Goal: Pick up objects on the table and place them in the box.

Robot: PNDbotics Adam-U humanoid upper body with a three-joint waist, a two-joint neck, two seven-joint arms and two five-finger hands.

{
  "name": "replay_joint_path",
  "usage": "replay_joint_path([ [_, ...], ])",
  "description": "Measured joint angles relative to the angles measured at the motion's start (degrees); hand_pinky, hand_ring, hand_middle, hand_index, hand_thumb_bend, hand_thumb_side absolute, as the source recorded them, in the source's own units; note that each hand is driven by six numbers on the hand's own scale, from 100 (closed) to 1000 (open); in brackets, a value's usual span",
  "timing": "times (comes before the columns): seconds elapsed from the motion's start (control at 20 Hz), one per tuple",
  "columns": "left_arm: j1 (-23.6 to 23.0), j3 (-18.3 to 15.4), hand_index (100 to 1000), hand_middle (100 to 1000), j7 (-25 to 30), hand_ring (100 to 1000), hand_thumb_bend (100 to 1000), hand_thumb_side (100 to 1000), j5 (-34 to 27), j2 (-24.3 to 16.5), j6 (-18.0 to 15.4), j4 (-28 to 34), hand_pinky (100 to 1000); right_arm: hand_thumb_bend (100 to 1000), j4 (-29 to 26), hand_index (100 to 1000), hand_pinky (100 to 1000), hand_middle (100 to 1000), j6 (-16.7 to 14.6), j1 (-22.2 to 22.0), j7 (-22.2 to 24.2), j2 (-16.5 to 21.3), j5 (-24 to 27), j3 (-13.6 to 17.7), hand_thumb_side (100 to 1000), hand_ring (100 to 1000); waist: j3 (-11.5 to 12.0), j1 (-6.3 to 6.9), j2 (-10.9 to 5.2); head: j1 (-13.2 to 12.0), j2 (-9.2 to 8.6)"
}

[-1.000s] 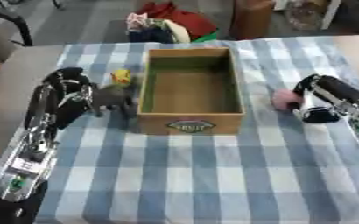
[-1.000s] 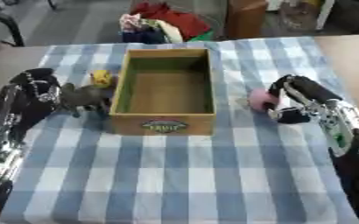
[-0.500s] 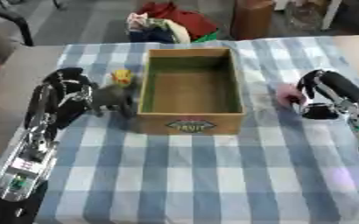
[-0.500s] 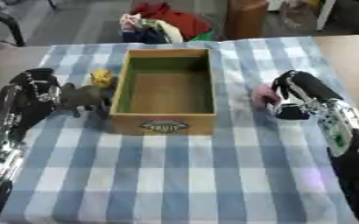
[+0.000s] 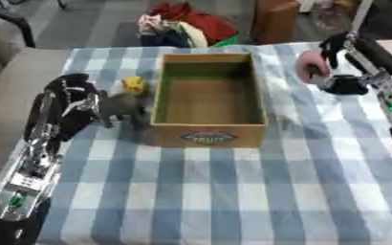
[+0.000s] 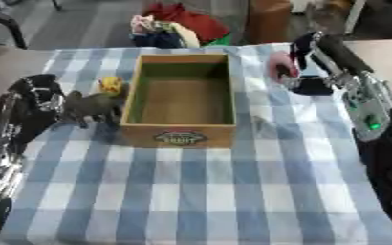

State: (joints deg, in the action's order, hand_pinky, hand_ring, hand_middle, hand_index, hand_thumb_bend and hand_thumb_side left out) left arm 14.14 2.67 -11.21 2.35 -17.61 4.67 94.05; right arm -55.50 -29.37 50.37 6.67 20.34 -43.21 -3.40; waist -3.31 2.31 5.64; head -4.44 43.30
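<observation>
A wooden box (image 5: 208, 130) with a green inside stands open in the middle of the checked table. My right hand (image 5: 343, 82) is raised off the cloth to the right of the box's far end, shut on a pink round object (image 5: 307, 66). A grey toy animal (image 5: 121, 105) stands against the box's left wall, with a small yellow object (image 5: 133, 83) just behind it. My left hand (image 5: 70, 99) hovers beside the grey toy on its left, fingers relaxed and hanging down. Nothing shows inside the box.
The blue and white checked cloth (image 5: 233, 191) covers the table. Behind the table's far edge lies a pile of coloured cloth (image 5: 182, 24) next to a brown box (image 5: 275, 19). My left forearm (image 5: 32, 158) is held up along the table's left side.
My right hand has closed on the pink object and lifted it off the table, away from me. The left hand, the grey toy and the box have stayed put.
</observation>
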Motion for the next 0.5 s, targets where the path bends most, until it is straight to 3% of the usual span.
replay_joint_path([
  [0.25, 0.1, 0.1, 734, 605, 0.4, 611, 100, 183, 0.0, 0.0, 0.1, 0.0, 796, 100, 1.5, 419, 685, 305, -1.9, 2.9, 2.4, -1.8, 0.4, -1.6, 199, 774, 1.4, -0.1, -0.2, 0.8, 0.0],
  [0.5, 0.6, 0.7, 733, 604, 1.0, 611, 100, 181, 0.0, 0.0, 0.0, 0.3, 795, 100, 4.8, 425, 694, 314, -4.7, 4.5, 3.1, -4.8, -3.2, -2.7, 198, 777, 3.0, -0.15, -0.21, 2.0, -0.06],
])
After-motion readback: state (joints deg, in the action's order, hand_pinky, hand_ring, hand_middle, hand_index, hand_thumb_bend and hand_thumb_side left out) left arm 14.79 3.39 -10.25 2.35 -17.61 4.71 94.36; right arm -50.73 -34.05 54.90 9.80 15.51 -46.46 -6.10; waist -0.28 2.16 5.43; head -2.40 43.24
